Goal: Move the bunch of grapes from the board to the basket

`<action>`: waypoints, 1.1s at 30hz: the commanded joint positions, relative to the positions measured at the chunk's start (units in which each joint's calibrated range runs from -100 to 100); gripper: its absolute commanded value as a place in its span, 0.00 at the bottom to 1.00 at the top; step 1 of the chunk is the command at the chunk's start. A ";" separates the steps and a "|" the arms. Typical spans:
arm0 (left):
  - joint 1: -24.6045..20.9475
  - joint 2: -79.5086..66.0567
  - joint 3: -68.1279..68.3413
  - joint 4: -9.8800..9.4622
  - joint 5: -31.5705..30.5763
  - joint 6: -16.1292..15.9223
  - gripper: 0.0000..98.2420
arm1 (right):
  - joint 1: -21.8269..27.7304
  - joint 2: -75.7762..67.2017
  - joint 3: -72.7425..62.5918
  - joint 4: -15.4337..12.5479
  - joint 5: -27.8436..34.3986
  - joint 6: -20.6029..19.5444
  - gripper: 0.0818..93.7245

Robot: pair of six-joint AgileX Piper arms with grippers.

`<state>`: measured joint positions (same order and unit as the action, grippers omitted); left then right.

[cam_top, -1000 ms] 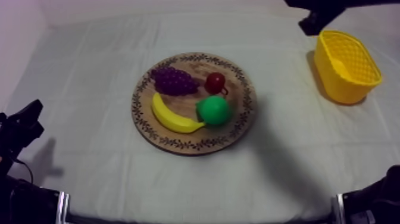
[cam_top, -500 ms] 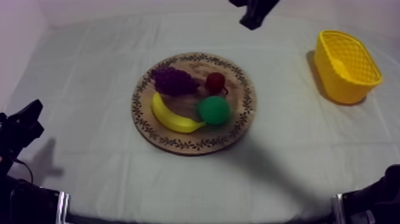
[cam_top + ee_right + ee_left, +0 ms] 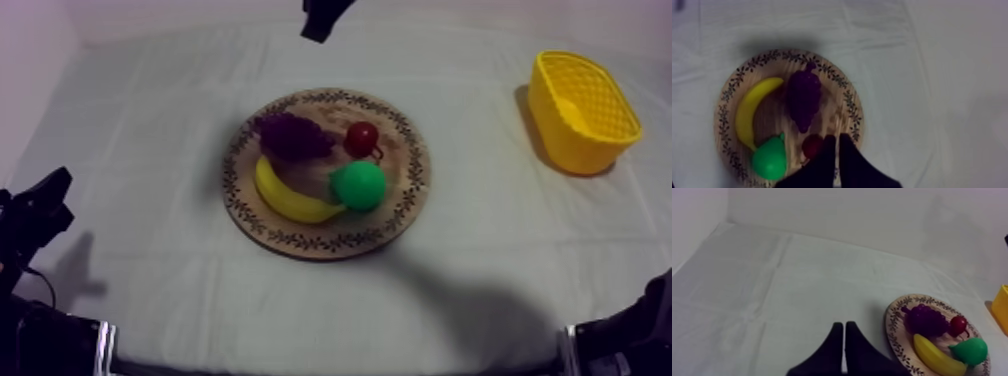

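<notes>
From above, the purple bunch of grapes (image 3: 292, 135) lies on the round wooden board with patterned rim (image 3: 412, 160), just beside the yellow banana (image 3: 290, 198). The yellow lattice basket (image 3: 575, 140) stands well apart. The right hand (image 3: 318, 25) hangs beyond the board.

Left wrist: the left hand (image 3: 844, 325) has its fingers together, empty.

Right wrist: fingers together, empty, near the small red fruit (image 3: 812, 145). They should spread wide, then descend centred on the grapes.

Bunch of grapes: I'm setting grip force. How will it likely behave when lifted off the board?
The bunch of grapes looks like one moulded toy, so probably stiff and light. Its bumpy, tapered shape may let jaws slip towards the narrow end. Lying flat on the wooden board, it seems unlikely to roll.
</notes>
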<state>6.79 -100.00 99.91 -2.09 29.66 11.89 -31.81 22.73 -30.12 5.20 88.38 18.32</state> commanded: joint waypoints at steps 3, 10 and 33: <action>-0.02 0.00 -0.02 0.01 0.01 0.00 0.00 | -0.08 7.88 -7.57 -0.08 3.17 0.22 0.01; -0.02 0.00 -0.02 0.01 0.01 0.02 0.00 | 0.47 15.96 -11.28 -0.38 5.11 0.23 0.01; -0.02 0.00 -0.02 0.01 0.01 0.05 0.00 | 0.95 25.31 -15.41 -2.48 6.52 2.97 0.46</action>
<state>6.79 -100.00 99.91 -2.09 29.66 11.93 -30.92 48.04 -45.53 2.77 95.07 21.26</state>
